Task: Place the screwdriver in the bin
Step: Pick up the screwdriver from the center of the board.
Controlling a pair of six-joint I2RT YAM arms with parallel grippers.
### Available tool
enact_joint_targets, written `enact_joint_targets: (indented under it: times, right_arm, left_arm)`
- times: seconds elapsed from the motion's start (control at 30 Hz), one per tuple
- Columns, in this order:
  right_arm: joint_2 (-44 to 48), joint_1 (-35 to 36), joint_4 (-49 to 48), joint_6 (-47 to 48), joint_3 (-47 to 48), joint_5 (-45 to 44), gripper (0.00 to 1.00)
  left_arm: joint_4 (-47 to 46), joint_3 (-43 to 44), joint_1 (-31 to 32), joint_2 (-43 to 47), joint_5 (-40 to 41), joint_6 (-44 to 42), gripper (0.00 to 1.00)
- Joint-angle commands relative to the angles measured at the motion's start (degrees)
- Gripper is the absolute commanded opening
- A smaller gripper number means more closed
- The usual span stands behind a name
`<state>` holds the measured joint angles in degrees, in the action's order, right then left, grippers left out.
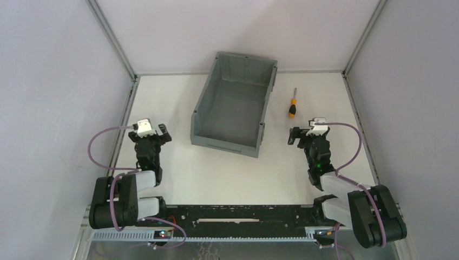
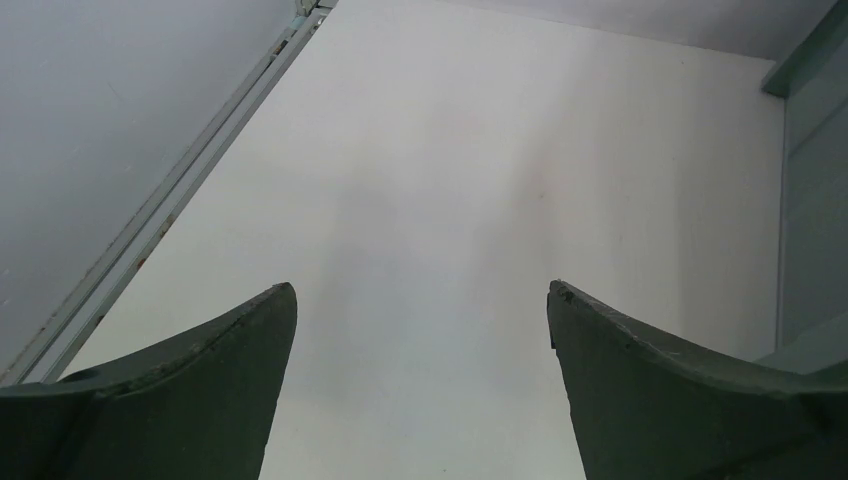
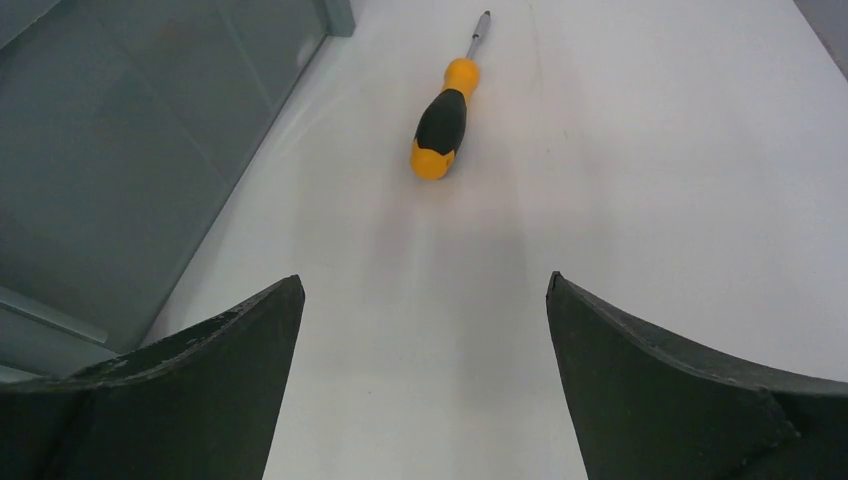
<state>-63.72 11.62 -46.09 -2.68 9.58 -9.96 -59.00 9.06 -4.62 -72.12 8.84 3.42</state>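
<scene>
I see the screwdriver [image 3: 441,130] lying beside the bin [image 1: 204,103], apparently not touching it. The left gripper [image 2: 422,290] and right gripper [image 3: 424,285] are both spread apart.

Black arms [image 1: 147,157] carry grey shells [image 1: 142,181], white wrist blocks [image 1: 144,126], mauve cables [image 1: 91,149]; left hand [image 2: 420,290] and right hand [image 3: 425,282] dark-fingered.

**Colour rundown of this setup**

The screwdriver [image 3: 441,125], just ahead of the right pincer [image 3: 425,282], has an orange-yellow handle with a black band round the middle, then a bare silver shaft. The bin [image 1: 201,103], off to that pincer's left, is plain slate grey, no markings. The bench [image 1: 227,179] is flat white. The left pincer [image 2: 420,292] and the right one both have dark charcoal fingers with scuffed paler edges. Arms [image 1: 379,216] are mostly black, cables [image 1: 90,145] a soft lilac, plus a tiny green light [image 1: 319,166] behind the right pincer.
</scene>
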Motion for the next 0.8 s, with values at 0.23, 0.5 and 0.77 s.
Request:
enact_joint_targets:
  times: [0.23, 0.5, 0.77]
  right_arm:
    - [-0.15, 0.07, -0.86, 1.18, 1.82, -0.35, 1.00]
    - [0.18, 0.03, 1.49, 1.32, 3.01, 0.48, 1.00]
    - [7.44, 0.25, 18.23, 0.43, 12.66, -0.05, 0.99]
  left_arm:
    - [-1.55, 1.75, 0.35, 0.13, 0.65, -1.24, 1.00]
    - [-1.55, 1.77, 0.40, 0.14, 0.59, -1.27, 1.00]
    - [-1.55, 1.76, 0.39, 0.13, 0.61, -1.30, 1.00]
